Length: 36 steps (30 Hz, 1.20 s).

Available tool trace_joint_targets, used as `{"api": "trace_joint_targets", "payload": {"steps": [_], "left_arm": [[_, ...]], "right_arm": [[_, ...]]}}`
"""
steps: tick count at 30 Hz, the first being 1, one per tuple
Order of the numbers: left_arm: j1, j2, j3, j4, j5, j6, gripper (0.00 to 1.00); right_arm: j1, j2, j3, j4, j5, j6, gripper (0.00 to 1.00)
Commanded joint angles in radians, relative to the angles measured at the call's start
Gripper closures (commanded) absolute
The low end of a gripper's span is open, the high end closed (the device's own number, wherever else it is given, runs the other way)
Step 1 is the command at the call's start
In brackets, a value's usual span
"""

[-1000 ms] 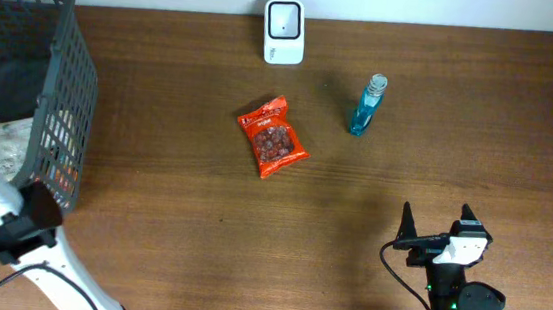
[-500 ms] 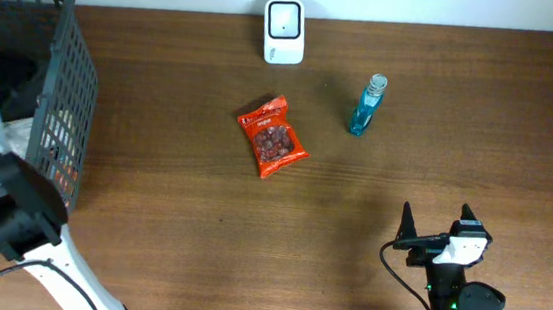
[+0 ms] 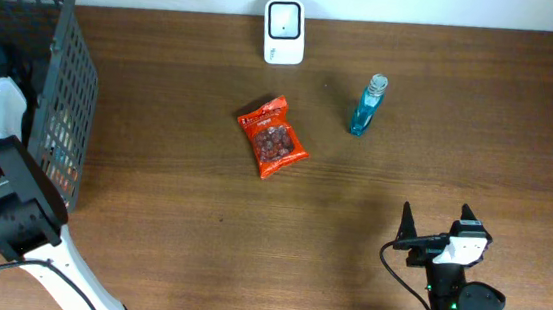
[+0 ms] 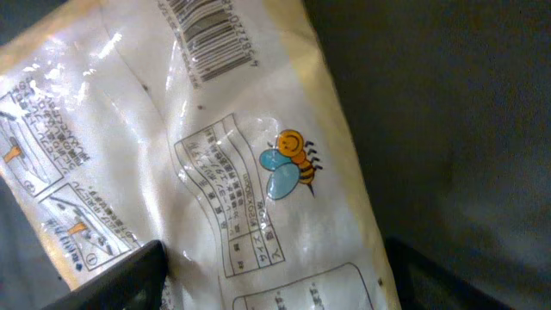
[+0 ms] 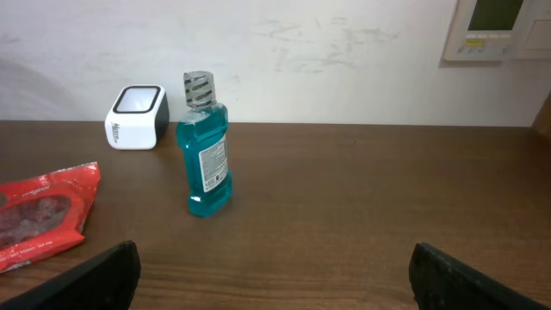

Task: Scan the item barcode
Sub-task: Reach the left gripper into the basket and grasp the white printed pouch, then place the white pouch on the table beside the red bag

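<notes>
Hanging inside the basket (image 3: 70, 77), the left hand (image 4: 274, 267) straddled a pale packet (image 4: 215, 172), barcode (image 4: 209, 39) face up. Likely the item to scan. Fingers (image 4: 129, 280) sat either side of it; could not tell whether they gripped. Right hand (image 3: 436, 211) rested wide and empty at the near bench (image 3: 150, 224) edge, well apart from the scanner (image 3: 284, 31) at the far edge, probably to keep that path free.

Packet (image 4: 215, 172) cropped on 3 sides, its fine print too small to read, basket (image 3: 72, 87) cut at left edge
</notes>
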Motion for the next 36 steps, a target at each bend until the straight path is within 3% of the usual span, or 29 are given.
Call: {"api": "trace_joint_targets", "payload": {"steps": [1, 5, 6, 13, 18, 22, 26, 30, 36], "left_arm": [[0.003, -0.004, -0.029, -0.002, -0.011, -0.008, 0.62], [0.003, -0.026, 0.033, -0.034, -0.016, 0.08, 0.96], [0.003, -0.049, 0.078, -0.071, -0.016, 0.082, 1.0], [0.002, -0.336, 0.341, -0.172, 0.032, 0.082, 1.0], [-0.019, -0.661, 0.381, -0.133, 0.425, 0.081, 1.0], [-0.206, -0.743, 0.381, -0.204, 0.6, 0.082, 1.0], [-0.499, -0.68, 0.363, -0.293, 0.575, 0.173, 1.0], [-0.789, -0.474, 0.307, -0.411, 0.216, 0.171, 1.0], [-0.931, -0.153, 0.299, -0.49, -0.053, 0.171, 1.0]], "right_arm": [[-0.006, -0.008, -0.009, -0.001, 0.005, 0.004, 0.01], [-0.006, -0.008, -0.009, -0.001, 0.005, 0.003, 0.02], [-0.006, -0.008, -0.009, 0.0, 0.005, 0.004, 0.02], [-0.006, -0.008, -0.009, -0.001, 0.005, 0.004, 0.01], [-0.006, -0.008, -0.009, -0.001, 0.005, 0.003, 0.02], [-0.006, -0.008, -0.009, 0.0, 0.005, 0.004, 0.02], [-0.006, -0.008, -0.009, -0.001, 0.005, 0.004, 0.02], [-0.006, -0.008, -0.009, 0.0, 0.005, 0.004, 0.02], [-0.006, -0.008, -0.009, 0.0, 0.005, 0.003, 0.01]]}}
